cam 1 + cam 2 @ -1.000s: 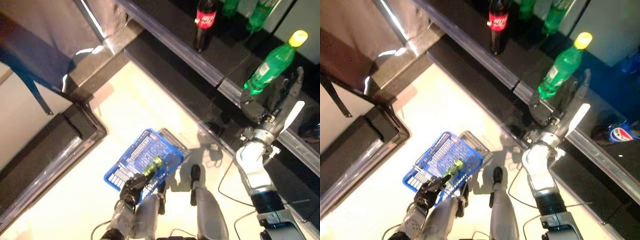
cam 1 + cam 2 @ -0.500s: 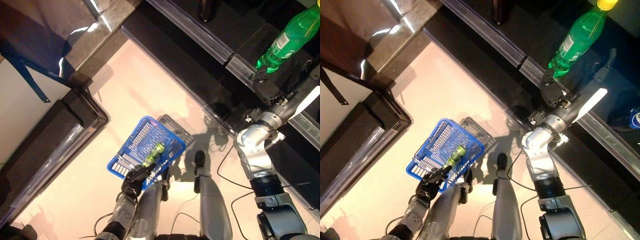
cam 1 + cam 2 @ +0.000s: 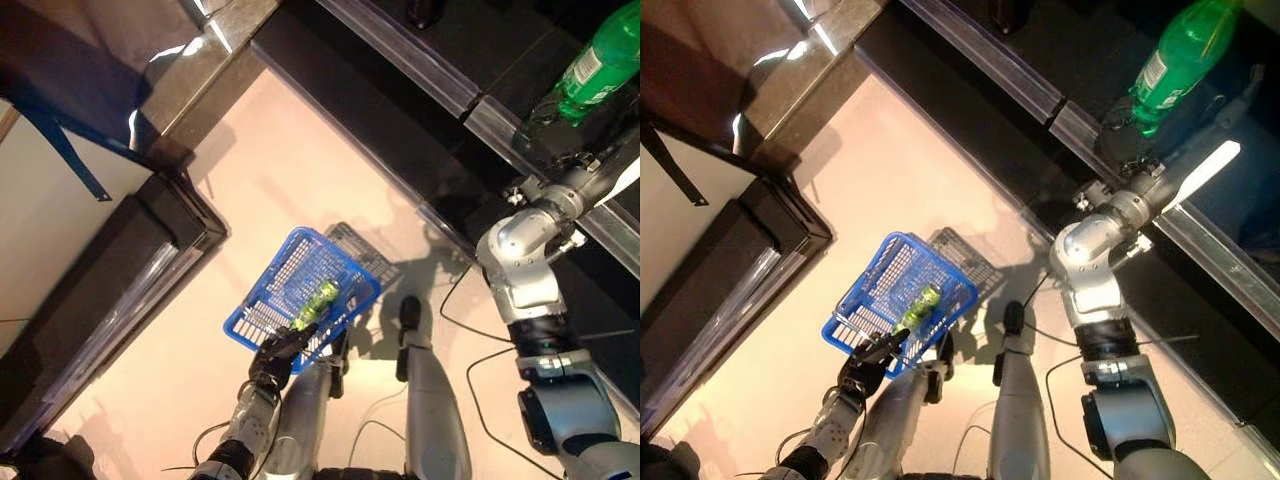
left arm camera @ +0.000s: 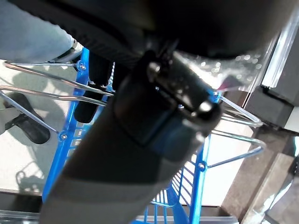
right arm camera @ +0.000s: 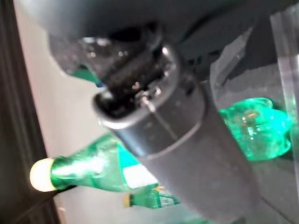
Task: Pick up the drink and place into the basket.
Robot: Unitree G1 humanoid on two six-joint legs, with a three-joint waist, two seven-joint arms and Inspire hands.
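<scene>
A green drink bottle [image 3: 1180, 55] with a yellow cap stands on the dark shelf at the upper right. My right hand [image 3: 1202, 172] reaches up beside its base, fingers straight and not closed round it. In the right wrist view the bottle [image 5: 93, 170] lies just past my thumb [image 5: 182, 135]. Low in the middle, my left hand [image 3: 274, 358] is shut on the wire handle of a blue basket [image 3: 290, 270], which hangs above the floor. A small green bottle [image 3: 318, 303] lies inside the basket. The left wrist view shows my fingers [image 4: 93, 81] curled over the handle wires [image 4: 42, 91].
The shelf's metal front edge [image 3: 410, 62] runs diagonally across the top, with a dark bottle's base [image 3: 1008, 12] further along it. A dark low cabinet [image 3: 120, 270] stands at the left. Another green bottle [image 5: 149, 200] shows behind in the right wrist view.
The whole view has shifted, so the camera moved. My right hand stays beside the green bottle's base. The left hand still holds the basket.
</scene>
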